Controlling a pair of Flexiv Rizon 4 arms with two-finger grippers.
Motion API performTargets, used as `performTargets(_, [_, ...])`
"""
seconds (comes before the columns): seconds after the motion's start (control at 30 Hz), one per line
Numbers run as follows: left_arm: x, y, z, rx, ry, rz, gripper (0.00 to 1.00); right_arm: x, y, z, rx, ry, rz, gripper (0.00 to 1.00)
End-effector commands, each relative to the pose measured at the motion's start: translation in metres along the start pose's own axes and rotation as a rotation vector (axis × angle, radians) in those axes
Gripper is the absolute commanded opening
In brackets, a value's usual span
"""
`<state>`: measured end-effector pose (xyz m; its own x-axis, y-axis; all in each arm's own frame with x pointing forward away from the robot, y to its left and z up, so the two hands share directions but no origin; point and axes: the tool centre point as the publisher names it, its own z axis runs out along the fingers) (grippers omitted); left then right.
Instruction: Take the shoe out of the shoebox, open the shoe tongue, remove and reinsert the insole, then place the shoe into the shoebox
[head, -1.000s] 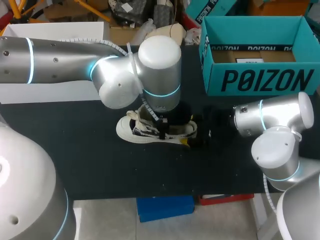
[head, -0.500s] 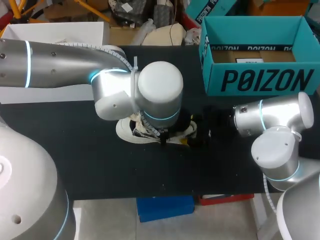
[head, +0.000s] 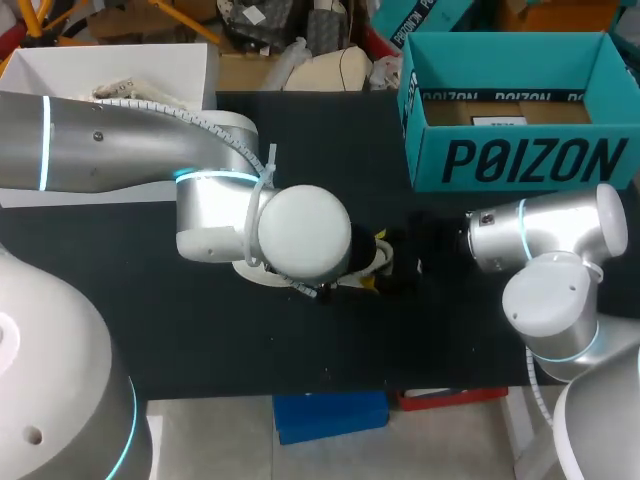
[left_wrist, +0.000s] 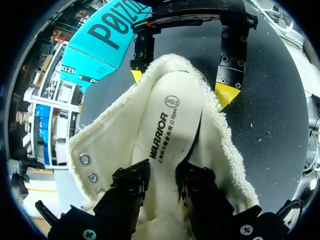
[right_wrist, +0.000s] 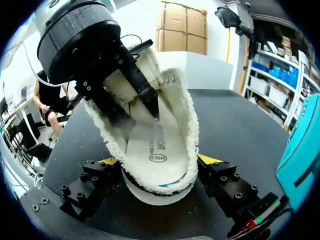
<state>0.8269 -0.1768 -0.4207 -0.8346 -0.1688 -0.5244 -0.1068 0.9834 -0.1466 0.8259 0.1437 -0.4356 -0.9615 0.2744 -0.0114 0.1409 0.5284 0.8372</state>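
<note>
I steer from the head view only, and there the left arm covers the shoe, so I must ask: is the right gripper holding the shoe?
Observer: Yes. The right gripper is shut on the shoe, clamping it from both sides.
Operator: Where is the left gripper?
Observer: The left gripper is down inside the shoe's opening.
Operator: Is the insole out?
Observer: No. The insole lies inside the shoe, printed side up.
</note>
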Motion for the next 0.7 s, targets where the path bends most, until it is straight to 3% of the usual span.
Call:
performTargets(0.03, [0.003, 0.009, 0.132, 0.01, -0.098, -0.005, 0.3, -0.001, -0.001, 0.001, 0.002, 0.0, 0.003, 0.0])
performTargets(0.17, [0.001, 0.009, 0.141, 0.004, -0.085, -0.008, 0.22, -0.001, -0.001, 0.001, 0.002, 0.0, 0.003, 0.0])
performTargets(0.2, [0.001, 0.009, 0.142, 0.004, -0.073, -0.011, 0.16, -0.001, -0.001, 0.001, 0.002, 0.0, 0.003, 0.0])
performTargets(0.23, [0.001, 0.009, 0.144, -0.003, -0.072, -0.004, 0.0, -0.001, -0.001, 0.001, 0.002, 0.0, 0.003, 0.0])
performTargets(0.4, [0.006, 0.007, 0.143, -0.022, 0.005, 0.068, 0.0, -0.001, -0.001, 0.001, 0.002, 0.0, 0.003, 0.0])
performTargets(0.7, [-0.004, 0.016, 0.092, 0.039, 0.245, 0.051, 0.0, -0.001, -0.001, 0.001, 0.002, 0.0, 0.003, 0.0])
